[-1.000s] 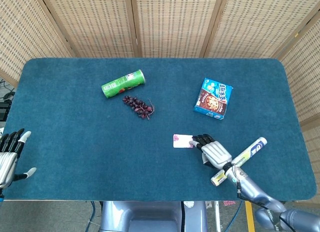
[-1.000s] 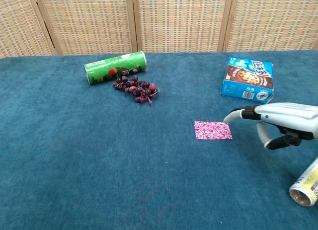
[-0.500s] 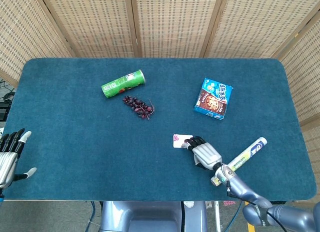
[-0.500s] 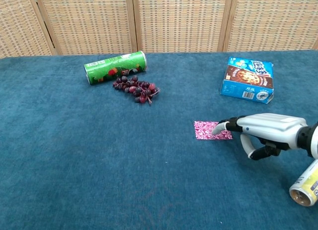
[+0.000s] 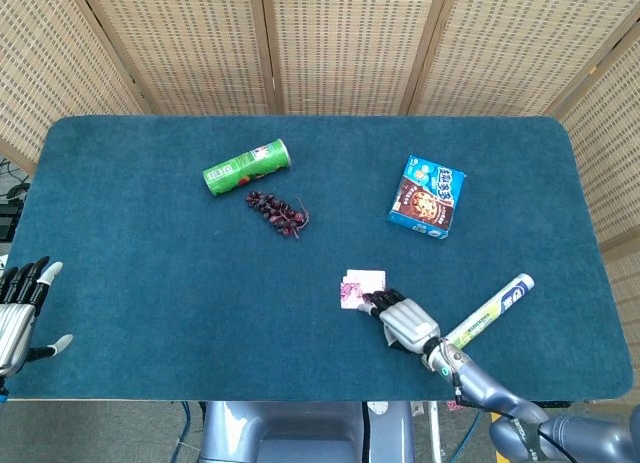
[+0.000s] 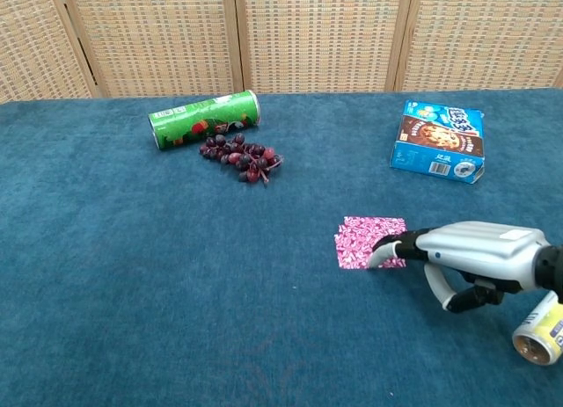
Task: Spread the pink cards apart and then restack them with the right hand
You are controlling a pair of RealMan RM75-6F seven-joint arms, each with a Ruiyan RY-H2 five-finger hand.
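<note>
From the head view we see the pink cards (image 5: 361,287) lying a little right of the middle of the blue counter (image 5: 150,263), two of them offset and overlapping, with the right hand (image 5: 404,321) just beside them toward the near edge; its fingers (image 5: 375,300) reach onto the lower card's near right corner and hold nothing. Close behind the right hand's wrist lies a white and yellow tube (image 5: 487,310), slanting toward the right edge, so the arm has little room on that side. A blue cookie box (image 5: 427,196) lies farther back and right of the cards, well apart from them. A green can (image 5: 246,167) lies on its side at back left with a bunch of dark grapes (image 5: 277,212) just beside it, both well apart from the cards. The left hand (image 5: 20,308) rests at the near left edge, fingers spread and empty. Wide bare cloth lies between the cards and the left edge. In the chest view the cards (image 6: 368,241) show as a fanned pair, the right hand (image 6: 471,253) flat and low with a fingertip on their right edge and the thumb hanging below, gripping nothing. The tube's end (image 6: 540,336) sits at the lower right edge, near the hand. The box (image 6: 437,141), can (image 6: 205,119) and grapes (image 6: 242,159) lie toward the back, before a wicker screen (image 6: 317,33).
</note>
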